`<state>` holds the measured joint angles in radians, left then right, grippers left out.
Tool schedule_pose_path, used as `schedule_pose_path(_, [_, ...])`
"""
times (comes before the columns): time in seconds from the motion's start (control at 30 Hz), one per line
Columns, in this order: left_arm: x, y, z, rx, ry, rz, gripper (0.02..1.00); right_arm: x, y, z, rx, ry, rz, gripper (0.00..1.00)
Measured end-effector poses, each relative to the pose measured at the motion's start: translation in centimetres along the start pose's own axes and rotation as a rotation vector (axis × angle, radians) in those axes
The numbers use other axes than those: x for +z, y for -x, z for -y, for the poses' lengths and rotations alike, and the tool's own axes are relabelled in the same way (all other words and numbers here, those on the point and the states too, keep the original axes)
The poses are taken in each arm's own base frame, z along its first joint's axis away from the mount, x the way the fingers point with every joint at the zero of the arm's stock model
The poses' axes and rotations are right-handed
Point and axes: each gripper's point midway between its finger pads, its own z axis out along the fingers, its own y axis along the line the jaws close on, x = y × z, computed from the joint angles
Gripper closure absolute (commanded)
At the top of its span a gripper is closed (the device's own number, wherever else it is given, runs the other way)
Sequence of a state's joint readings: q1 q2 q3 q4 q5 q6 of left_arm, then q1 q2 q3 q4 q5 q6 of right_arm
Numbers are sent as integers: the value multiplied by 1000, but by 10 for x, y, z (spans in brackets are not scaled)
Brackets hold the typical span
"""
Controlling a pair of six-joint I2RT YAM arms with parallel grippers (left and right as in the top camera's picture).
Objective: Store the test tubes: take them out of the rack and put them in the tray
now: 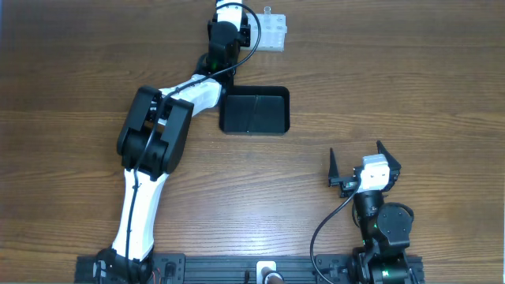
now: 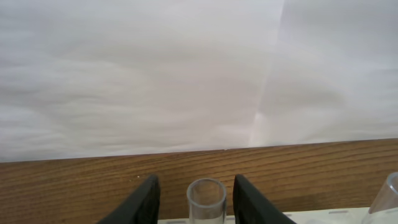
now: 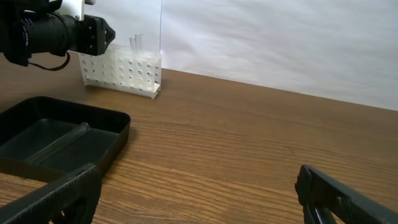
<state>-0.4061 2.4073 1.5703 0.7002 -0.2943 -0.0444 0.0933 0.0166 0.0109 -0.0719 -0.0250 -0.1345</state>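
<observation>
Straddling an upright test tube (image 2: 206, 198) with a gap on each side, our left gripper (image 2: 195, 183) stands unclenched over the white rack (image 1: 272, 33) at the table's (image 1: 410, 79) far edge. We see a second tube (image 3: 62, 142) lying in the black tray (image 1: 254, 91) nearby. Our right gripper (image 1: 360, 162) sits spread wide, well apart.

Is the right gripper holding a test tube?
No, the right gripper is open and empty, well away from the rack.

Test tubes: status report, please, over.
Left gripper at rack, jaws open around one test tube. Right gripper open, near its base. No obstacle between rack and tray.
</observation>
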Motion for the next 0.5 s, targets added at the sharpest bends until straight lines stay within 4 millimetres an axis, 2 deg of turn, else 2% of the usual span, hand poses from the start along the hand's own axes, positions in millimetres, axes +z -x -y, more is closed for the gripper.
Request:
schedule_pose_path(0.17, [0,0,1,0,-3,0,720,0,0,0,0,0,0,9])
schedule_pose_path(0.5, [0,0,1,0,-3,-1,748,0,0,0,0,0,0,7])
